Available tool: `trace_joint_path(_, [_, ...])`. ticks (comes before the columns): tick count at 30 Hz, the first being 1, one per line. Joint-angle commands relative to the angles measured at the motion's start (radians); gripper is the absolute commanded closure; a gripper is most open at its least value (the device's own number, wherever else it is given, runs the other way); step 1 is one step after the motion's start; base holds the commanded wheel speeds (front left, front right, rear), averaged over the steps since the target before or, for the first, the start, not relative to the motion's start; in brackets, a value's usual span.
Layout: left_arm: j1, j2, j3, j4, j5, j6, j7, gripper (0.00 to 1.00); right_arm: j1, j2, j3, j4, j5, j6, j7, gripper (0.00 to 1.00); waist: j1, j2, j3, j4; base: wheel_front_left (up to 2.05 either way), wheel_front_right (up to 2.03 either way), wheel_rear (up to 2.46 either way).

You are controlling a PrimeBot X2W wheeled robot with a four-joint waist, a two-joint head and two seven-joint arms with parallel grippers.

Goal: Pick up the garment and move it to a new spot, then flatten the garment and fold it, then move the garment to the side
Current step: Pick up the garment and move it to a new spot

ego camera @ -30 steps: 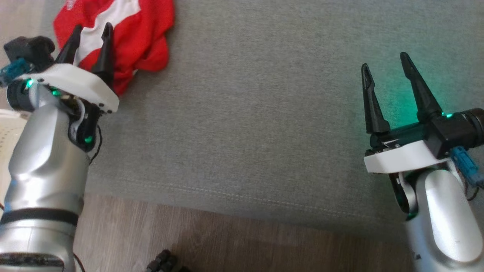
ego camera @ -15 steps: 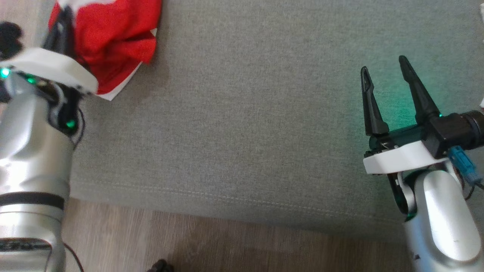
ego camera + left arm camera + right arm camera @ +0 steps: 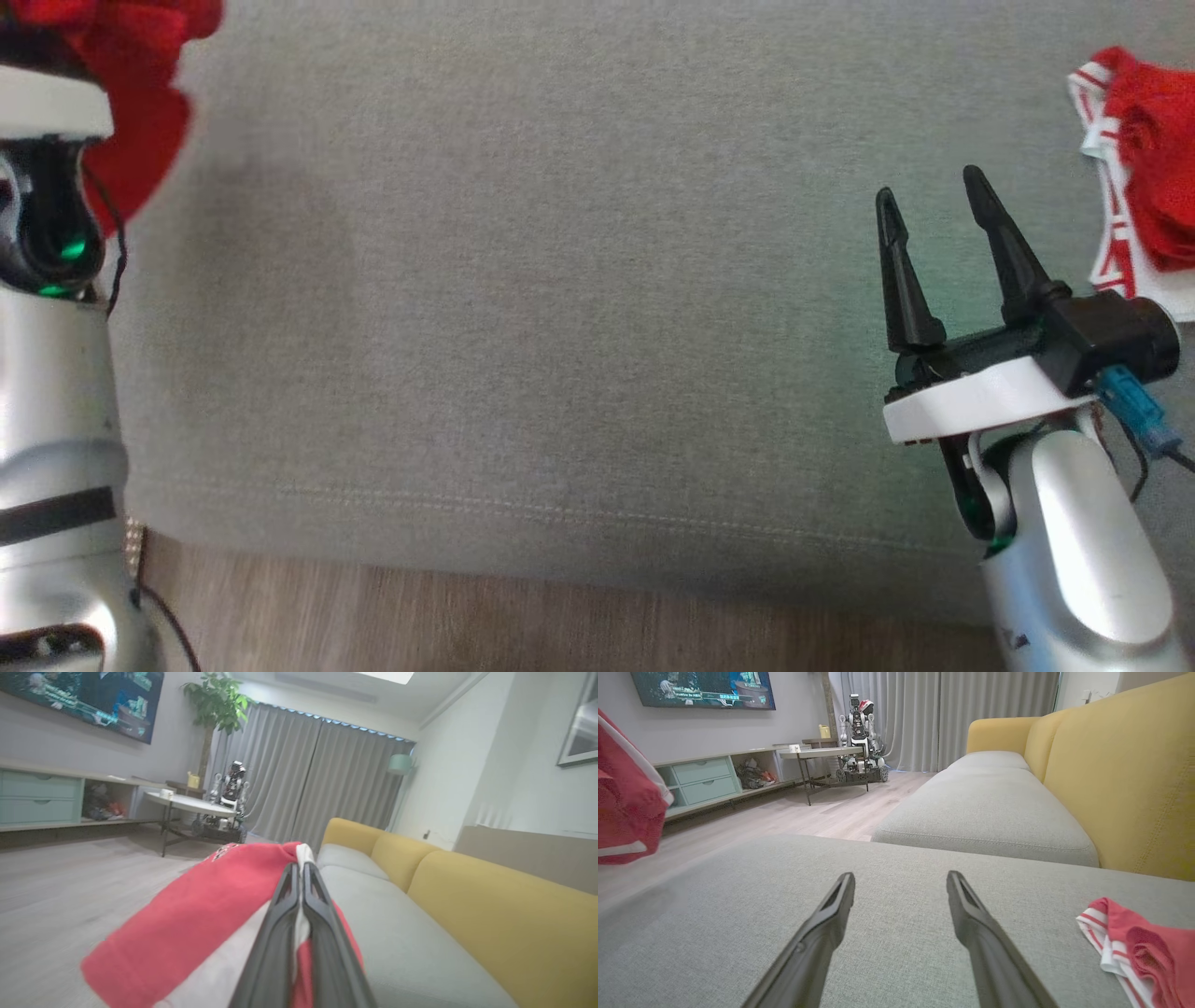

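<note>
left wrist view, left hand (image 3: 299, 868) clamped on garment (image 3: 210, 891), right hand (image 3: 926, 181) spread, empty, over cushion (image 3: 560, 327)

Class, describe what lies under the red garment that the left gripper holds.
The red garment hangs from the shut left gripper. Around it show wooden floor and the grey seat cushion. What lies directly beneath is covered by the cloth.

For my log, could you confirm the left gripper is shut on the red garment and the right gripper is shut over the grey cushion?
No: the right wrist view shows the right gripper open over the grey cushion; the left gripper is shut on the red garment.
</note>
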Motion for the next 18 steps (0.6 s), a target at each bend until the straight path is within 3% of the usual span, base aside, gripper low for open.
trace_joint_path(1, [-0.027, 0.035, 0.013, -0.069, 0.005, 0.009, 0.012, 1.00, -0.008, 0.014, 0.027, -0.035, 0.014, 0.000, -0.009, 0.00, 0.0000, 0.0000, -0.011, -0.016, 0.00, 0.00, 0.00])
trace_joint_path(8, [-0.012, 0.019, -0.114, -0.184, 0.105, 0.034, 0.090, 1.00, -0.016, 0.014, 0.030, -0.058, 0.049, 0.000, -0.009, 0.00, 0.0000, 0.0000, -0.003, -0.075, 0.00, 0.00, 0.00])
trace_joint_path(18, [-0.025, -0.066, -0.235, -0.147, 0.140, 0.041, 0.138, 1.00, -0.048, 0.014, 0.030, -0.115, 0.099, 0.000, -0.009, 0.00, 0.0000, 0.0000, 0.059, -0.220, 0.00, 0.00, 0.00])
